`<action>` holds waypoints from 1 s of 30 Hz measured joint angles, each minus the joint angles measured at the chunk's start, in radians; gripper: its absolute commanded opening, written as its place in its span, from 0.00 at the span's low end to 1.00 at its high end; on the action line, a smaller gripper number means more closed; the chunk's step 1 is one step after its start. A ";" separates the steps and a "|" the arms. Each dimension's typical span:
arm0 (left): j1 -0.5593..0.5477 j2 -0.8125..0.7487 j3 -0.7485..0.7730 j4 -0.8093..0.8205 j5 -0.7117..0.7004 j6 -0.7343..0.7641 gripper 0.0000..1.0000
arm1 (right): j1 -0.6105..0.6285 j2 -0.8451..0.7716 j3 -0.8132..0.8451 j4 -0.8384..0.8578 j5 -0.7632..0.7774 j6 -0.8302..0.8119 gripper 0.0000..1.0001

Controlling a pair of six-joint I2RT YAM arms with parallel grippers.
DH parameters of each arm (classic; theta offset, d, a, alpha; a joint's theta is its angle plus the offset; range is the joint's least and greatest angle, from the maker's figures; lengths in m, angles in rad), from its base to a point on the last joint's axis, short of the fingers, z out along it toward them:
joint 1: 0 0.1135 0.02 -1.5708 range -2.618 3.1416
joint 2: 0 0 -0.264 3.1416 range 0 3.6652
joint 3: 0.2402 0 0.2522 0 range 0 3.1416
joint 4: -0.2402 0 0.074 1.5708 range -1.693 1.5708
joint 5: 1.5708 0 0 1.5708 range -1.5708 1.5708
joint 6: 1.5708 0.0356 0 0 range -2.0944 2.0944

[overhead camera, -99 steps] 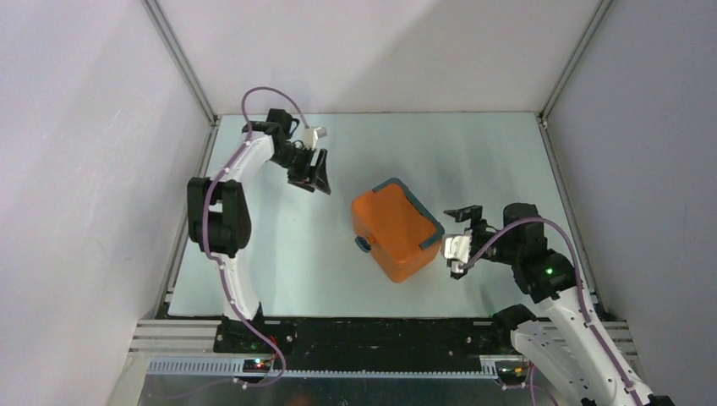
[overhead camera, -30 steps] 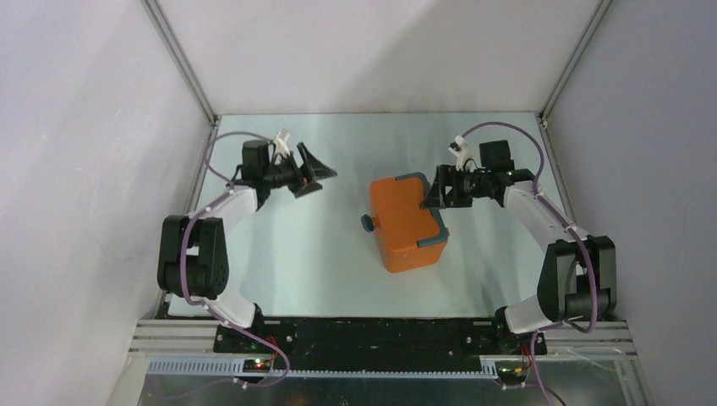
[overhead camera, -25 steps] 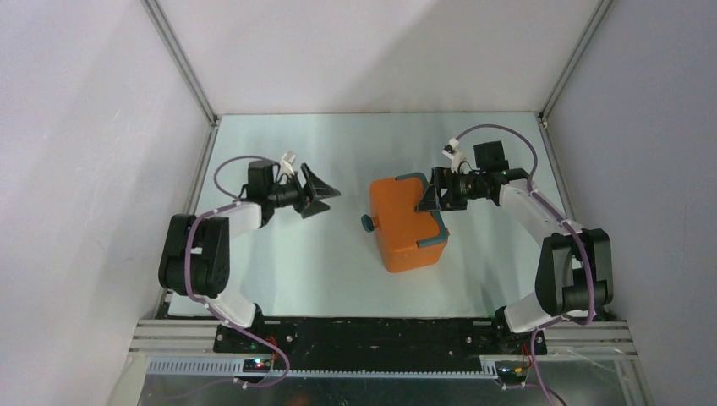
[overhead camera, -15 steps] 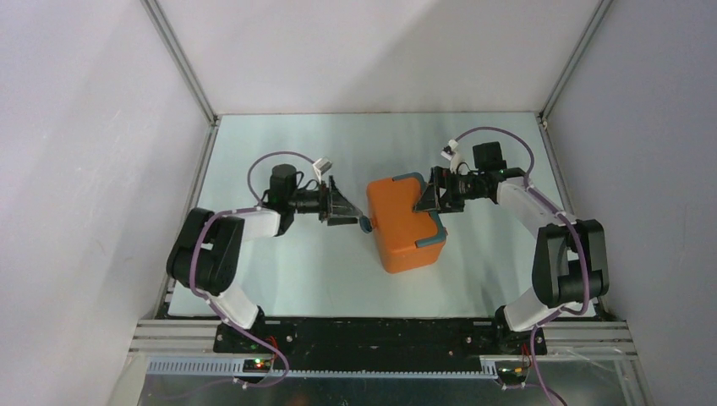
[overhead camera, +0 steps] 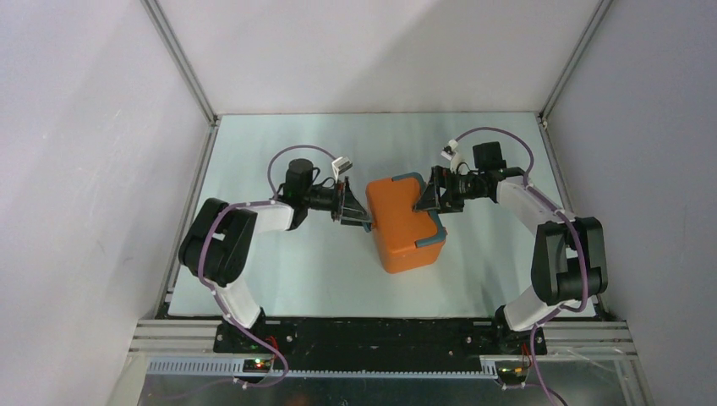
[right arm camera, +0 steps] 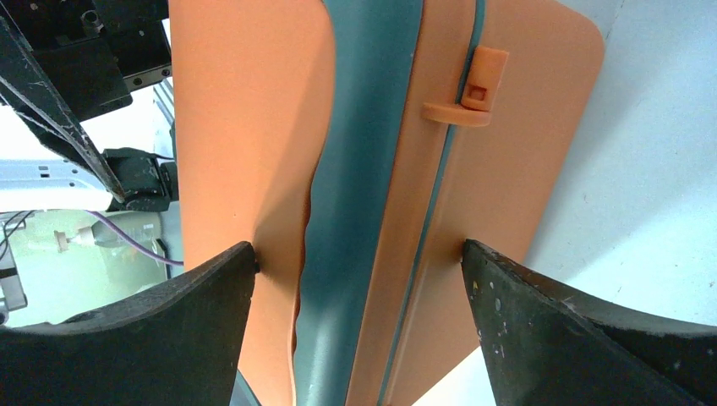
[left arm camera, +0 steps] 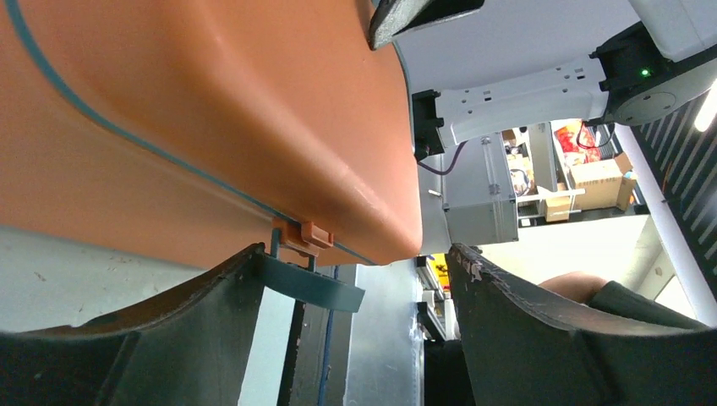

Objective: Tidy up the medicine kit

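Start at the left gripper [overhead camera: 353, 211]: fingers [left arm camera: 169, 330] spread wide, pinching nothing, the tip of one touching or just beside the dark teal latch [left arm camera: 309, 286], too close to tell which. Look just beyond those tips for the medicine kit [overhead camera: 404, 224], orange, lid down, its long left side facing the jaws and lying toward the robot's right from them. Cross to the right gripper [overhead camera: 429, 196]: fingers [right arm camera: 135, 330] likewise spread, pinching nothing, set either side of the teal trim [right arm camera: 363, 169] midway along the kit's right side; cannot tell contact with the shell. Place the kit on the table [overhead camera: 279, 279] between the two grippers, near the middle, somewhat toward the right edge, well off the near and far edges. Read its long axis as running far to near, tilted slightly toward the near right corner, so crosswise to the line between the arms. Judge the left nearer the latch, hence likelier to release it, with the right suited to steadying. Count one kit, one latch, one strip of trim, two grippers, four fingers.
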 measured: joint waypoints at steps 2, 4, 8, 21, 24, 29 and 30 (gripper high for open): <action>-0.001 0.000 0.004 0.000 0.004 0.000 0.78 | -0.002 0.003 0.000 0.001 -0.005 0.003 0.92; -0.003 0.000 0.016 -0.001 0.010 -0.001 0.77 | -0.005 0.007 0.000 0.003 -0.010 0.005 0.92; -0.006 0.000 0.027 -0.008 0.010 -0.002 0.71 | -0.010 0.010 0.001 0.002 -0.017 0.006 0.91; 0.006 0.019 0.027 -0.016 -0.007 -0.022 0.62 | -0.010 0.011 0.001 0.007 -0.021 0.012 0.90; 0.013 0.017 0.027 -0.016 -0.007 -0.028 0.64 | -0.008 0.013 0.001 0.011 -0.021 0.017 0.90; 0.027 0.013 0.040 -0.080 -0.027 0.000 0.71 | 0.000 0.017 0.001 0.017 -0.018 0.021 0.87; 0.031 0.010 0.062 -0.158 -0.040 0.048 0.71 | 0.002 0.017 0.002 0.017 -0.014 0.021 0.87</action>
